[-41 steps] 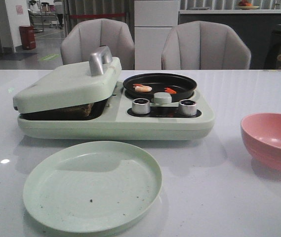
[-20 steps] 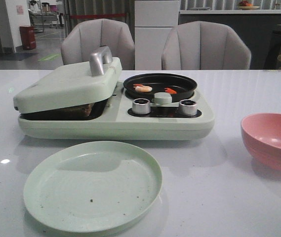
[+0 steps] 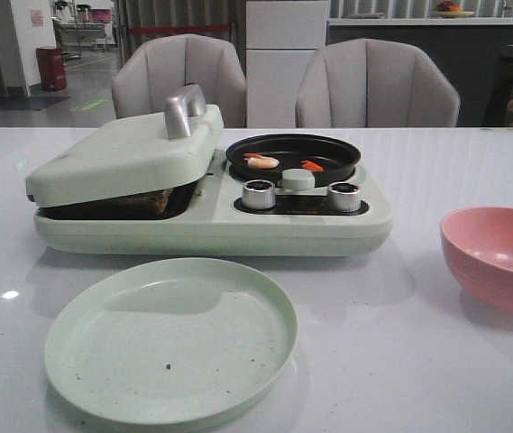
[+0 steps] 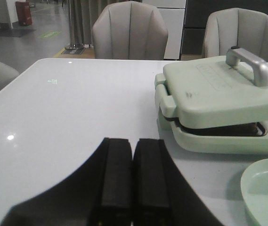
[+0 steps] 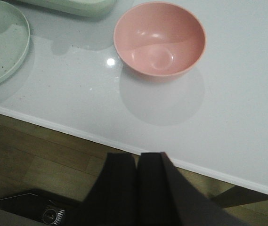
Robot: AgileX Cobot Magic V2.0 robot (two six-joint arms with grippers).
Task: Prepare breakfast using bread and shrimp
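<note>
One pale-green breakfast maker [image 3: 211,212] sits mid-table w/ its hinged lid [image 3: 121,158] propped slightly ajar over the bread [image 3: 143,200]; only a dark crust edge shows thru the gap, so slice count can't be told. Two shrimp [image 3: 261,161] pieces, one pinkish-white and one orange-red, lie in the single black round pan [image 3: 294,153] on the unit's right side, behind two silver knobs [image 3: 258,194] and one green knob between them. One empty green plate [image 3: 170,339] rests in front of the unit, nearer the robot; one pink bowl [image 3: 498,257] stands well apart to the right. Two grey chairs [image 3: 179,79] face the table's far side.

Left gripper [image 4: 124,176]: fingers pressed together, nothing between them, hovering over bare white table [image 4: 68,108] to the left of the unit, the lid handle [image 4: 249,63] and bread gap well ahead and off to one side of it. Right gripper [image 5: 137,181]: fingers likewise closed flat, empty, hanging past the table's near edge above wooden floor, w/ the bowl just ahead on the tabletop. Shrimp and bread both lie well away from either claw.
</note>
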